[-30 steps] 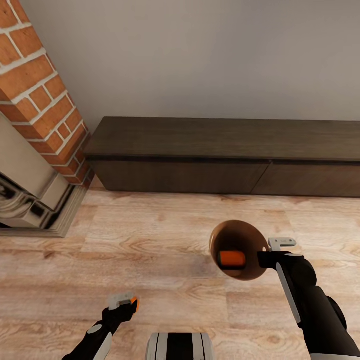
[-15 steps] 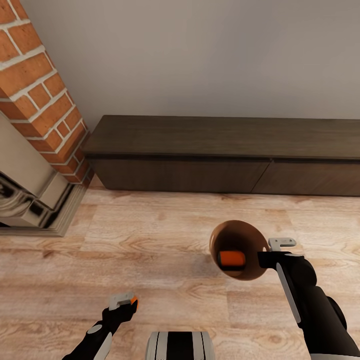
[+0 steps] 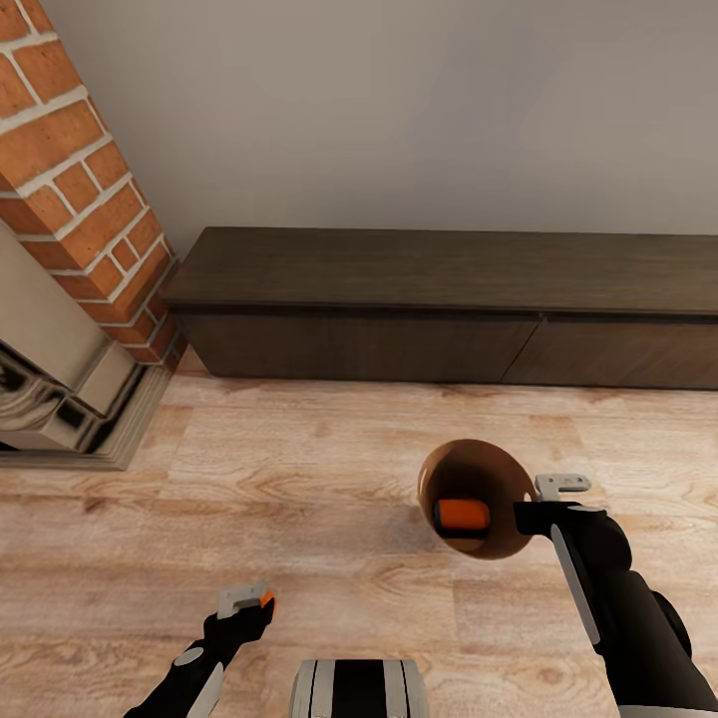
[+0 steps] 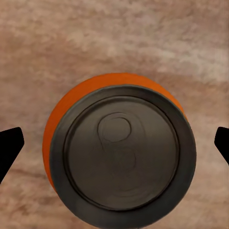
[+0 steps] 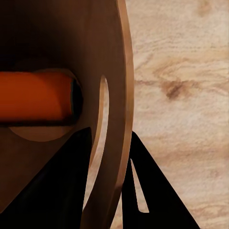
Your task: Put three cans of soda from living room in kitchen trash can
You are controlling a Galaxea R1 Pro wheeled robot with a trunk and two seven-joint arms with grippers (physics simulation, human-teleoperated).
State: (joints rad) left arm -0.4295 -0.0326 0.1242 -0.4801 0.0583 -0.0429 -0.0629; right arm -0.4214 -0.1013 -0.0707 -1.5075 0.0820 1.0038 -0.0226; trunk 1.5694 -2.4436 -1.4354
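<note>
Pale bucket-like bin with glossy brown inside is pinched at its 3 o'clock rim by right gripper, closed on the wall; one orange soda can lies inside. Second orange can is between left gripper's open fingers. Risk: bin tilt, can rolled out; rim grip slipped.

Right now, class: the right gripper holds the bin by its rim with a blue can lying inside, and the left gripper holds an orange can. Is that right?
One slip: the can in the bin is orange, not blue, as the head and right wrist views show. The right gripper does pinch the rim, but the left gripper is open around an orange can, not holding it.
</note>
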